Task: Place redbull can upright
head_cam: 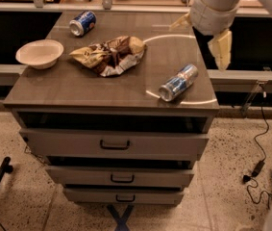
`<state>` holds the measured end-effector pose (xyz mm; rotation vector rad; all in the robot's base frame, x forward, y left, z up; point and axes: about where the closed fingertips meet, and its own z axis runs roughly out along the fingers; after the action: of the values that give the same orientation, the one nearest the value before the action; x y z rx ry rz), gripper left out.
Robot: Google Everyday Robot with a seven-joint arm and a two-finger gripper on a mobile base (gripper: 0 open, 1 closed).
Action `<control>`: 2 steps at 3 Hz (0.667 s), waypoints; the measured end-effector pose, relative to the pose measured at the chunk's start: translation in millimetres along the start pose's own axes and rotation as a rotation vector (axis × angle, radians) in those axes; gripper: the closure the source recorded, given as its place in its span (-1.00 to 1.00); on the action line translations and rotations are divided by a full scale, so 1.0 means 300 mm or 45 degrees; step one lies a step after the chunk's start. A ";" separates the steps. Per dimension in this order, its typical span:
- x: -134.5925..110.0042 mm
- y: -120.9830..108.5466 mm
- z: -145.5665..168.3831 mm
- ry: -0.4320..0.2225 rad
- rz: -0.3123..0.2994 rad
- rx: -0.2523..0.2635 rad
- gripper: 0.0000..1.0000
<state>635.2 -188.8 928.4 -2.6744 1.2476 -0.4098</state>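
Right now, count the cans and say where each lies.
2. The redbull can lies on its side front right; the dark-blue can lies at the back left. The gripper hovers above the cabinet's right edge.

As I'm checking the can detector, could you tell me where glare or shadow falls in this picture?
Camera view: a bright curved glare arc crosses the tabletop, its lower stretch beside the lying redbull can; the gripper, above the table's right edge, is evenly lit; the recess under the top is dark.
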 end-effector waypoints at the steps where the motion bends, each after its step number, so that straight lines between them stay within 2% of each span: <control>1: -0.018 0.020 0.141 -0.166 -0.035 -0.109 -1.00; 2: -0.010 0.006 0.139 -0.141 -0.032 -0.085 -1.00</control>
<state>645.1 -186.4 887.7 -2.7290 1.2184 -0.2234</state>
